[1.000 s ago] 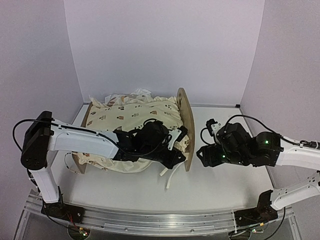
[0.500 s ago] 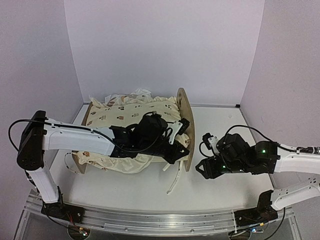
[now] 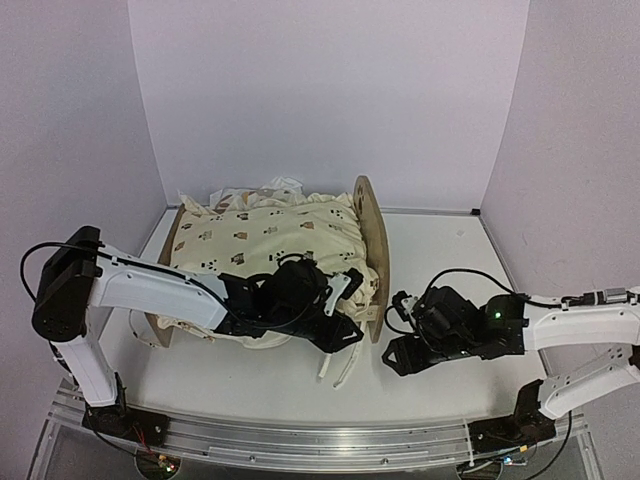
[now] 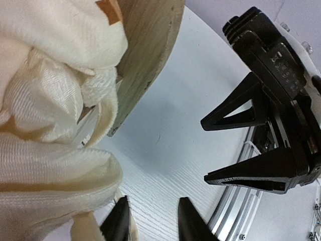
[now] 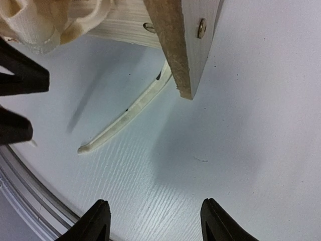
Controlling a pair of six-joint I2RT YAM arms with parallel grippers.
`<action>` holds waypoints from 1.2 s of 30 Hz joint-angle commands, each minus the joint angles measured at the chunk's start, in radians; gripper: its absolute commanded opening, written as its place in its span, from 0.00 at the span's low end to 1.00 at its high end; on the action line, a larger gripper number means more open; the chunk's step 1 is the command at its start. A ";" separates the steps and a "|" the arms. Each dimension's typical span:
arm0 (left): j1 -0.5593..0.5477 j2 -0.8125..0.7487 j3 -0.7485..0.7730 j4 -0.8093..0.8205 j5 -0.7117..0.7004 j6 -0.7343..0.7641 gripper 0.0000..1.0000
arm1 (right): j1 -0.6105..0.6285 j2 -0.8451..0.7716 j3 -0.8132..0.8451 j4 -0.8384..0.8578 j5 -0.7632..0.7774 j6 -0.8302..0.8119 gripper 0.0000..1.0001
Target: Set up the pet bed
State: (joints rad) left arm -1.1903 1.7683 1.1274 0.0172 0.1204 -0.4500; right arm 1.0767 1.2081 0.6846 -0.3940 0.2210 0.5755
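**Toward the table's far-left corner: quilt on, near-right corner unfinished**

Toward the far-left corner of the table stands the pet bed, upright on its 2 rounded end boards, with the cream printed quilt heaped over it from one board to the other. The quilt covers the whole top, so the bed's base is hidden. Its surface is bunched and puffy rather than flat, and its near edge spills over the bed's near side.

At the bed's near-right corner, the left gripper hangs low beside the bunched cloth. Its fingers are slightly parted, with bare table between them, and it holds nothing. The right gripper sits just right of the right end board, fingers spread wide and empty, facing the left one. A cream tie trails loose from under that board onto the table.

By my reading, the main work is done: frame standing, quilt laid. What looks left is tidying, meaning smoothing the quilt, tucking the near edge and dealing with the loose tie.
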 commanded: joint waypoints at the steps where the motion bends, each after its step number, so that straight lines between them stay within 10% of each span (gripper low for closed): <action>1: -0.033 -0.019 -0.009 -0.049 -0.103 -0.023 0.52 | 0.005 0.008 0.001 0.042 0.021 0.029 0.63; 10: -0.093 -0.089 -0.014 -0.172 -0.184 -0.033 0.73 | 0.042 0.044 0.011 0.046 0.056 0.031 0.63; 21: -0.114 -0.157 -0.103 -0.101 -0.179 -0.051 0.30 | 0.074 0.052 0.014 0.068 0.087 0.010 0.63; 36: -0.132 -0.099 -0.100 -0.184 -0.282 -0.072 0.40 | 0.142 0.154 0.031 0.127 0.108 0.012 0.63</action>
State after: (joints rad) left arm -1.3080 1.6317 1.0233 -0.1477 -0.1528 -0.5096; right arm 1.1984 1.3030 0.6790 -0.2854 0.2861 0.5839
